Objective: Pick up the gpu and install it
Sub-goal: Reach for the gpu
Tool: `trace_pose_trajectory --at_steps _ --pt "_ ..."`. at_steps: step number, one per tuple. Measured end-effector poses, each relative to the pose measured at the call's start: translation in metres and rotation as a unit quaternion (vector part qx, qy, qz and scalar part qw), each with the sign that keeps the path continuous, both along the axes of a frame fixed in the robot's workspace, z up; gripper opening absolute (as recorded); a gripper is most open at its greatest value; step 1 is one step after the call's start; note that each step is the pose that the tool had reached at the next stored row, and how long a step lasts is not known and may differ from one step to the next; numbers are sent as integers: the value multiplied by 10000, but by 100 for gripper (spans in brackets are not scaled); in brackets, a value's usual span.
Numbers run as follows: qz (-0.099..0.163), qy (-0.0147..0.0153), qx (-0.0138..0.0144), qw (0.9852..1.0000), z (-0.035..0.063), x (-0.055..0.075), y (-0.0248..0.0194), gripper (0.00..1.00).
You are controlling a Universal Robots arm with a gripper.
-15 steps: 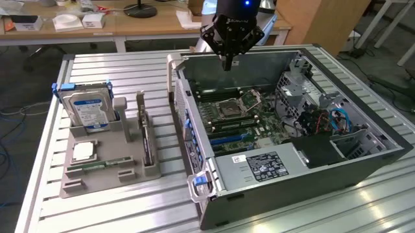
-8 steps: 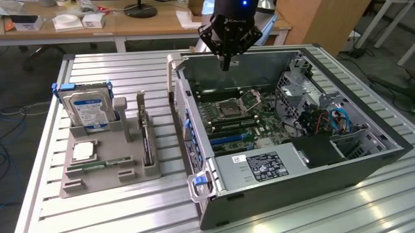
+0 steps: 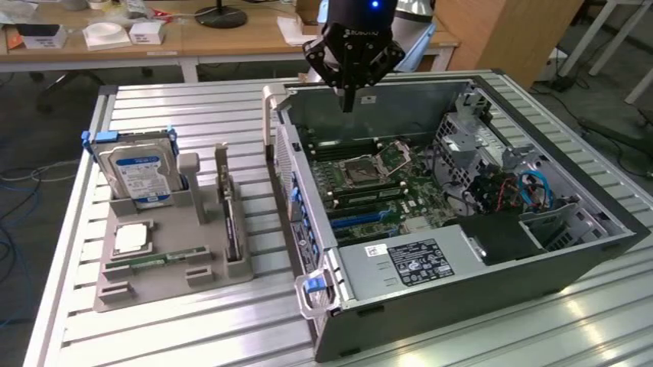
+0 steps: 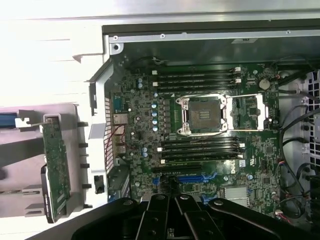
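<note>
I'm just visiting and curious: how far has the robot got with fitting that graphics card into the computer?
Nothing looks done yet. The gpu stands edge-on in the grey holder beside the open computer case. The pincer hangs shut and empty above the case. Picking up and installing both remain.

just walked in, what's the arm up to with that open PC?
The arm's gripper hangs above the open computer case, over the far end of the motherboard, shut and holding nothing. The gpu stands on edge in the grey parts holder beside the case, on the exterior view's left, not yet picked up. The hard drive sits in the same holder.
</note>
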State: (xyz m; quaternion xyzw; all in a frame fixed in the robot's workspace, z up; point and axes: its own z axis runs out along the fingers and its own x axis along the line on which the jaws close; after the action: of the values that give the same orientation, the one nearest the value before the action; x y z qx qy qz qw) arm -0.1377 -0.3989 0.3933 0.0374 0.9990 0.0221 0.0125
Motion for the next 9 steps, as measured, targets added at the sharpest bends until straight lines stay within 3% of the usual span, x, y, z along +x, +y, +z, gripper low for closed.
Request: trace_pose_trajectory --at_steps 9 --pt "0 0 0 10000 0 -106 0 10"
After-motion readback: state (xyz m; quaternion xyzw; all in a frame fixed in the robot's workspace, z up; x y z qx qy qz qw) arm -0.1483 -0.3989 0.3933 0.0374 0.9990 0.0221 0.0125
